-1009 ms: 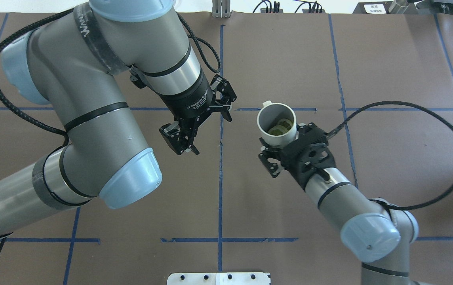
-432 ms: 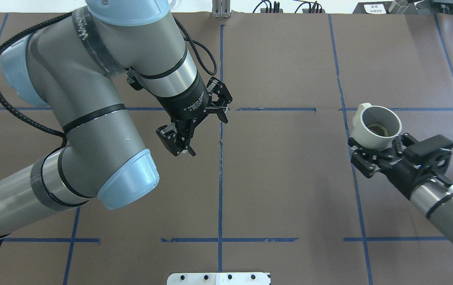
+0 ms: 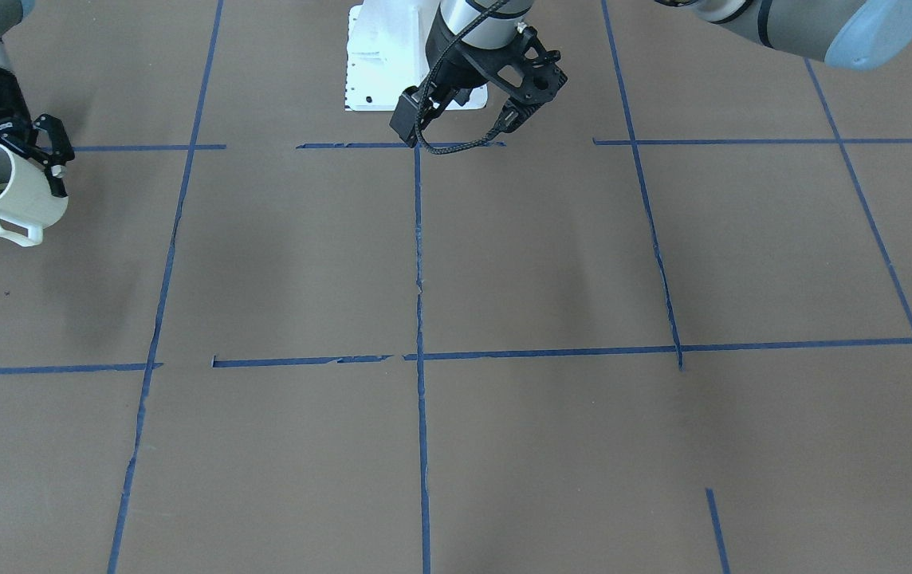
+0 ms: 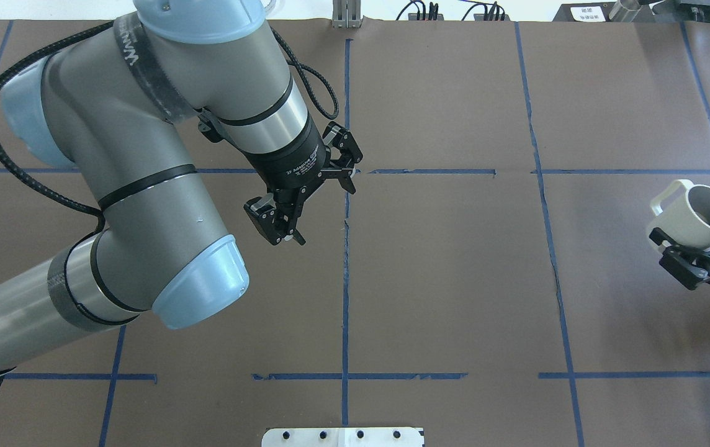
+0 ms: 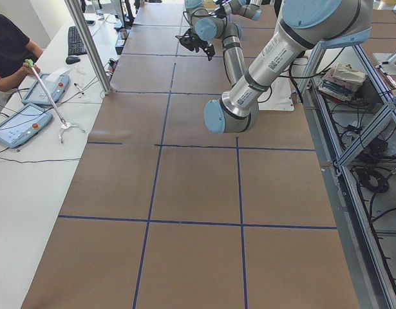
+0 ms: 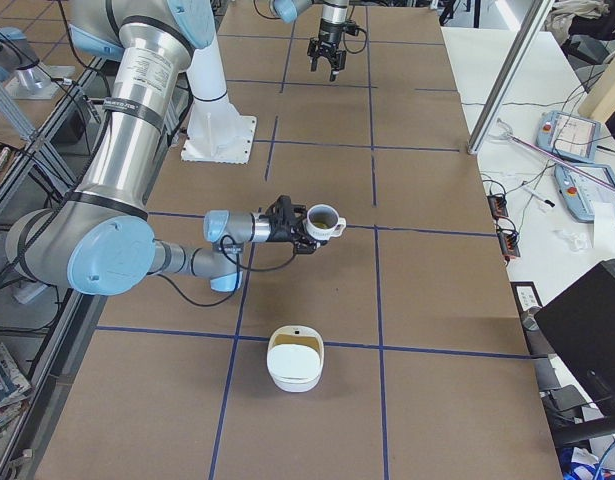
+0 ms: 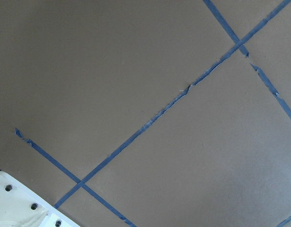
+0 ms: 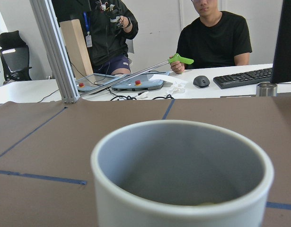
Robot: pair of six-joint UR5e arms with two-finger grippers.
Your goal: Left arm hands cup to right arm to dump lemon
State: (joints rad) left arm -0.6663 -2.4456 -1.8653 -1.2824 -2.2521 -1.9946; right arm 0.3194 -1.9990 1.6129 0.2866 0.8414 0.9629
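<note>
The white cup (image 4: 699, 217) hangs tilted over the table's far right, handle toward the centre. My right gripper (image 4: 697, 241) grips its body from the side. The same cup (image 3: 5, 191) shows at the left edge of the front-facing view and fills the right wrist view (image 8: 183, 175), its inside grey. The lemon does not show clearly in any view. My left gripper (image 4: 325, 211), the one with the lettered black cylinder, hovers open and empty near the table's centre line, far from the cup.
A white container with a tan inside (image 6: 295, 365) sits on the table below and in front of the held cup. A white base plate (image 4: 342, 436) is at the robot's side. People (image 8: 211, 38) sit at a desk beyond a metal post (image 8: 55, 52).
My right arm swung the cup from the table's centre out to the far right and tilted it more. The left gripper stayed open and barely shifted.
</note>
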